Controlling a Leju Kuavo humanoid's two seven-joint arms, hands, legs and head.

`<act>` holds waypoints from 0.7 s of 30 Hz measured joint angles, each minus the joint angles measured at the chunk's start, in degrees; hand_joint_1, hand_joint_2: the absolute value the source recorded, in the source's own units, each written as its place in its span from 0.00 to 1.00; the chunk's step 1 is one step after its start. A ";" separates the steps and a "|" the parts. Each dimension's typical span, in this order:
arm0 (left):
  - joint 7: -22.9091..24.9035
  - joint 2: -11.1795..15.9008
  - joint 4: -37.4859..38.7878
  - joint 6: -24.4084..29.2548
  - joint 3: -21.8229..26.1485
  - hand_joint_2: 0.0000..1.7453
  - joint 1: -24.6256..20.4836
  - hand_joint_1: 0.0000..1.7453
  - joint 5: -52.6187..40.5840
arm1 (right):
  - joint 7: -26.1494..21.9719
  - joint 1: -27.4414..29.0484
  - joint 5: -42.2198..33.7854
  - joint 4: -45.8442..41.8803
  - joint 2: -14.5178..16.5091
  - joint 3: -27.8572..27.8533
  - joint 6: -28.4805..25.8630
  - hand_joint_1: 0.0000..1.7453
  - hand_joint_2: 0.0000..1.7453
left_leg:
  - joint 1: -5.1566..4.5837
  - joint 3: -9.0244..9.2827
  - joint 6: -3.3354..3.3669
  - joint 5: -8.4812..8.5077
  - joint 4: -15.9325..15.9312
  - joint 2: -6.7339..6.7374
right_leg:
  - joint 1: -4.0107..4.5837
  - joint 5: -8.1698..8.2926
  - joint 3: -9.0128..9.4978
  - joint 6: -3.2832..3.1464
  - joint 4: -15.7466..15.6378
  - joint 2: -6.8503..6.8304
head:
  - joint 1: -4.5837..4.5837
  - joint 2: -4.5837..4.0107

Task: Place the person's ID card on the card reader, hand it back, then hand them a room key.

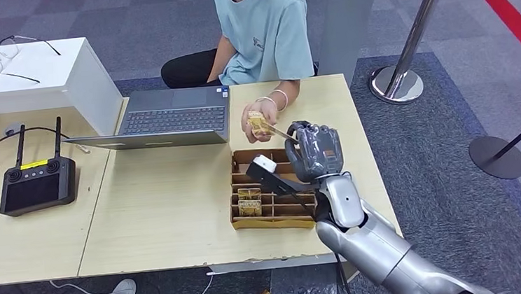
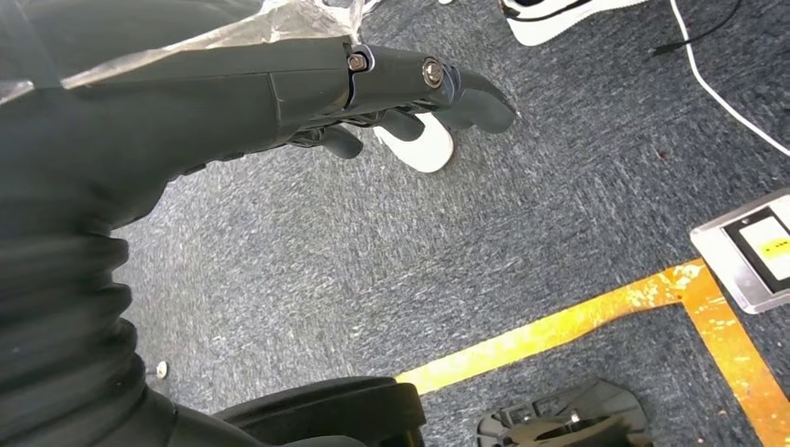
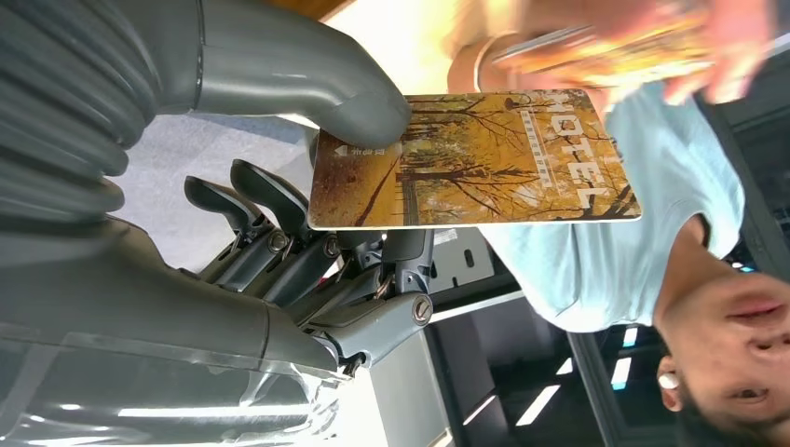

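R hand (image 1: 316, 149) raised over the table's (image 1: 165, 218) right part, thumb (image 3: 307, 88) and fingers pinching a hotel room key card (image 3: 475, 158) by one end. Card sticks out toward 11 o'clock, at the person's hand (image 1: 259, 122), which already holds another card-like item (image 1: 262, 126); can't tell if they touch. Divided cardboard tray (image 1: 272, 220) at 7 o'clock of the R hand, more cards (image 1: 250, 202) in it. L hand (image 2: 391, 102) hangs over carpet, fingers loosely curled, holding nothing. Laptop (image 1: 171, 115) at 9 o'clock of the person's hand.
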 joint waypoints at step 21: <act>-0.14 -0.19 0.00 0.02 -0.01 1.00 0.01 0.00 -0.20 | 0.38 -1.16 -0.86 -2.15 -1.49 -0.28 0.80 1.00 1.00 | 0.00 -0.01 0.00 0.00 -0.01 0.00 | 0.00 0.00 0.00 0.00 0.00 0.00 | -0.01 0.01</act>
